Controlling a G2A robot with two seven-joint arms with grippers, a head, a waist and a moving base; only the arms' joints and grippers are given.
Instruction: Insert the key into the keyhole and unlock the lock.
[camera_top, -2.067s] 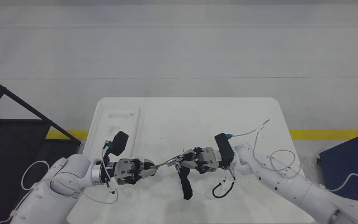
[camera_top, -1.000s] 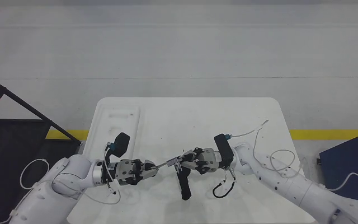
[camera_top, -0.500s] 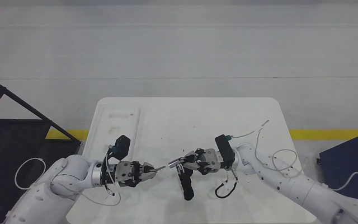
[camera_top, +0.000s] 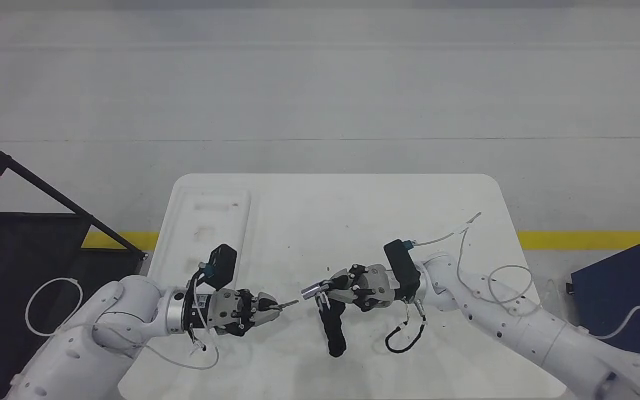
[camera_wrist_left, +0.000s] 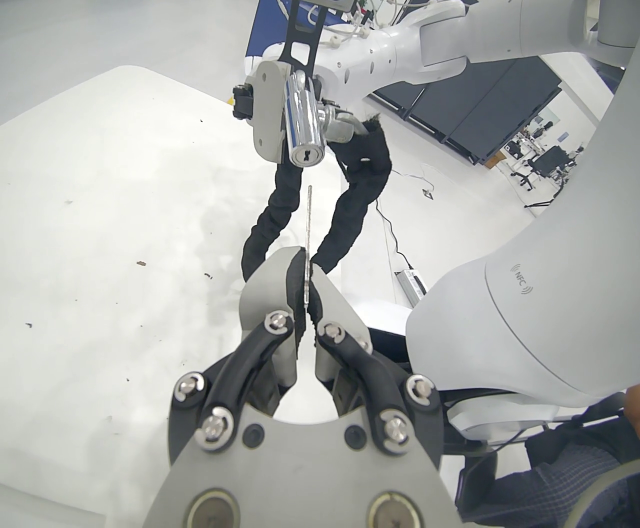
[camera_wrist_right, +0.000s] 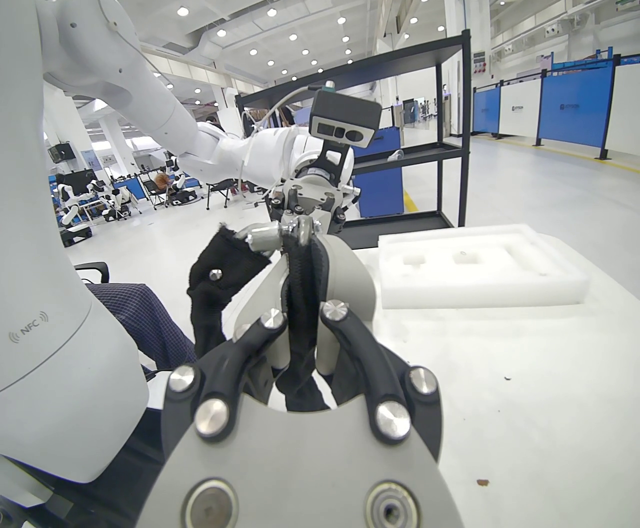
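Note:
My left gripper (camera_wrist_left: 306, 264) is shut on the head of a thin metal key (camera_wrist_left: 309, 215), whose blade points at the lock. The chrome lock (camera_wrist_left: 301, 125) faces the key with its keyhole (camera_wrist_left: 306, 158), a short gap away from the key tip. My right gripper (camera_wrist_right: 301, 250) is shut on the lock, with its black-sleeved cable (camera_wrist_left: 357, 200) hanging in a loop below. In the top view the left gripper (camera_top: 270, 303) and right gripper (camera_top: 328, 290) face each other over the table's front half, the key (camera_top: 288, 301) between them.
A white foam tray (camera_top: 210, 215) with shallow cut-outs lies at the table's back left, also seen as the foam tray (camera_wrist_right: 480, 272) beyond my right gripper. A thin black cord loop (camera_top: 405, 340) lies under the right wrist. The white table (camera_top: 400, 220) stretches behind both arms.
The left gripper has moved down a little with the key; the key tip, earlier against the lock, now stands off it. The right gripper and lock have barely shifted.

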